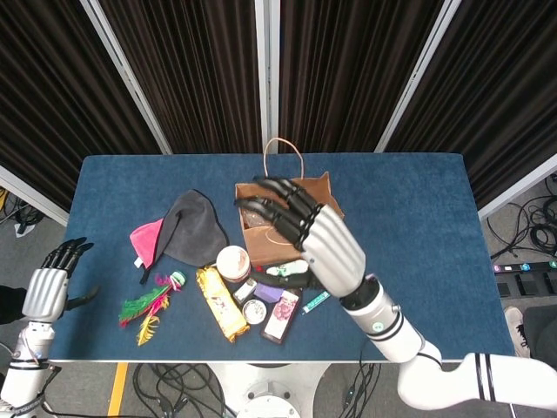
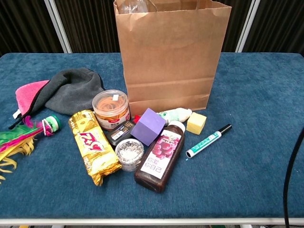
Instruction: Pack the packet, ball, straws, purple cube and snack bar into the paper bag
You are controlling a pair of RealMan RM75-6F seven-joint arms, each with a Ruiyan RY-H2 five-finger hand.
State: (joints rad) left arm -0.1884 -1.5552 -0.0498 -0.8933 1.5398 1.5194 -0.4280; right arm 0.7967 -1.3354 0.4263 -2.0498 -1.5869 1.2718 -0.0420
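Note:
My right hand hovers over the mouth of the upright brown paper bag, its fingers open in the air above a clear crinkly packet. The packet's top shows just above the bag's rim. The purple cube sits in front of the bag, and the gold snack bar lies to its left. My left hand hangs open past the table's left edge, holding nothing. I see no ball or straws.
In front of the bag lie a dark juice bottle, green marker, yellow cube, white tube, small tin and rubber-band jar. A grey hat, pink cloth and feather toy are on the left.

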